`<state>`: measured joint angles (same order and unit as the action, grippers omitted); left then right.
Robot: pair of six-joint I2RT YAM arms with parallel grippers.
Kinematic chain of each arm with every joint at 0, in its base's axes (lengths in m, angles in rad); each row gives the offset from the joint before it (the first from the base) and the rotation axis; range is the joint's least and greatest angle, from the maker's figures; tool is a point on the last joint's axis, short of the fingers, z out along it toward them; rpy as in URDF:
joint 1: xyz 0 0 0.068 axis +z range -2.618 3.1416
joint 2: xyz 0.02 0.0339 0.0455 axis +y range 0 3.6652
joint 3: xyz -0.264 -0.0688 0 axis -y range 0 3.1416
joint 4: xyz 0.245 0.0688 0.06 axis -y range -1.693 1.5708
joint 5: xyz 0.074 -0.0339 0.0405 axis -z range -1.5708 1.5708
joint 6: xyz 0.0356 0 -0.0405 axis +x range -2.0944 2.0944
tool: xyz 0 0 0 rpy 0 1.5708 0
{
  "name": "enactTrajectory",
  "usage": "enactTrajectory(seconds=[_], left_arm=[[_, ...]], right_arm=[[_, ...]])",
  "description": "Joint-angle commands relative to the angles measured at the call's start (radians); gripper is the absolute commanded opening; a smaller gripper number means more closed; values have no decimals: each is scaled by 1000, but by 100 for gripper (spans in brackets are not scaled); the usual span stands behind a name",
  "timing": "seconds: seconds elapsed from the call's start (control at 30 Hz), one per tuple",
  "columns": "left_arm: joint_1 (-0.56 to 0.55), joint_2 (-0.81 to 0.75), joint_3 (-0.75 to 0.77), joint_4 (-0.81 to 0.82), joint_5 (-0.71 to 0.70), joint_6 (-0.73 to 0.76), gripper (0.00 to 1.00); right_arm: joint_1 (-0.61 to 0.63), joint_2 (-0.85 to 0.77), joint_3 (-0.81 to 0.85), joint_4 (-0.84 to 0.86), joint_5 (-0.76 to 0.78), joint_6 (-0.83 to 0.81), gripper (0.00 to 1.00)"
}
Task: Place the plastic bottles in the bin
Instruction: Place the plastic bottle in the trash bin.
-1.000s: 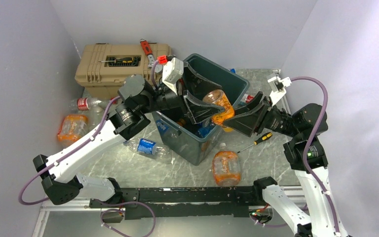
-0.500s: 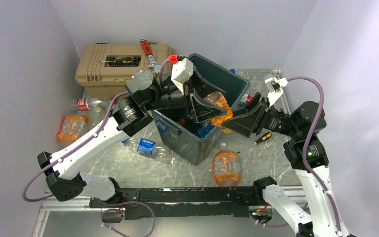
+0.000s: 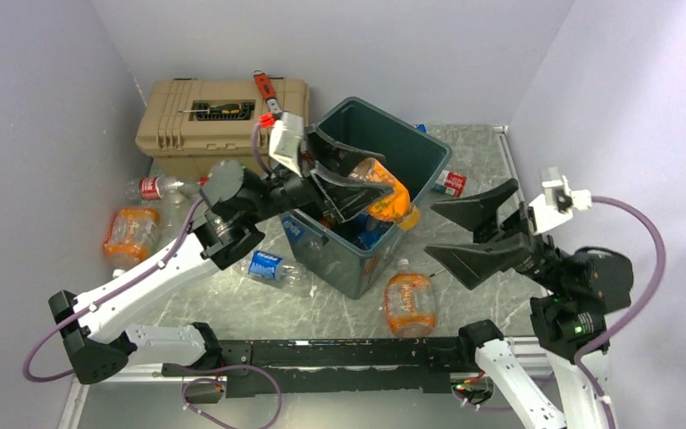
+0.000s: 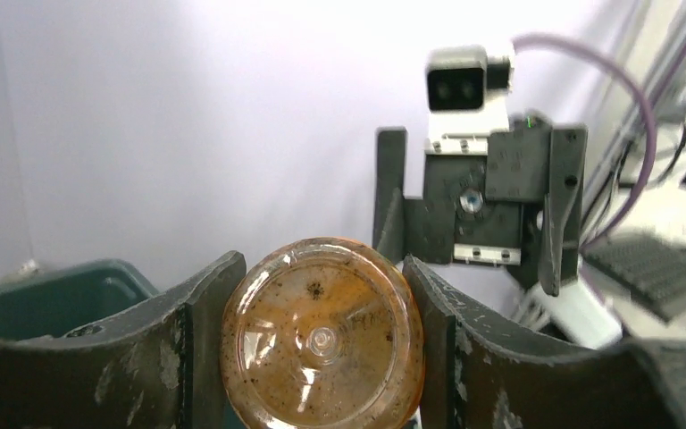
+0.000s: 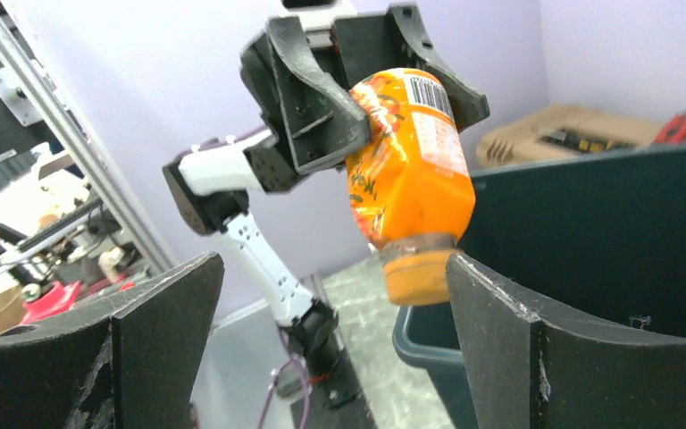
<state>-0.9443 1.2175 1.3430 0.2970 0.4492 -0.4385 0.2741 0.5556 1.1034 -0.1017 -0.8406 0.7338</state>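
Snugly inside left tool (image 4: 320, 268), orange bottle (image 4: 322, 349)

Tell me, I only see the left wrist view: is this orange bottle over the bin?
Observer: Yes. From the top view, the orange bottle in the left gripper hangs over the bin's open top, near its right rim.
Operator: Which way does its cap point?
Observer: Sideways, toward the right gripper. The right wrist view shows the orange cap nearest, just above the bin's rim.
Operator: Is the right gripper in the way?
Observer: No. The right gripper is open, empty, beside the bin.
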Motion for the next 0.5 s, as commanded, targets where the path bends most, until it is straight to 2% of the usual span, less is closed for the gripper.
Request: enactTrajectory(seconds=[0.0, 0.07, 0.2, 0.37, 0.47], left_arm=[[-4, -57, -91, 402, -218, -196, 0], [-4, -50, -140, 534, -274, -284, 0], [-4, -9, -174, 745, -335, -401, 0], [-6, 51, -188, 871, -349, -490, 0], [-12, 78, -187, 893, -353, -505, 0]], right_arm=[[2, -59, -106, 297, 195, 109, 99], [2, -85, -175, 431, 240, 172, 99], [2, -36, -198, 573, 240, 266, 100], [2, 14, -191, 676, 260, 315, 100], [2, 54, -172, 719, 248, 346, 100]])
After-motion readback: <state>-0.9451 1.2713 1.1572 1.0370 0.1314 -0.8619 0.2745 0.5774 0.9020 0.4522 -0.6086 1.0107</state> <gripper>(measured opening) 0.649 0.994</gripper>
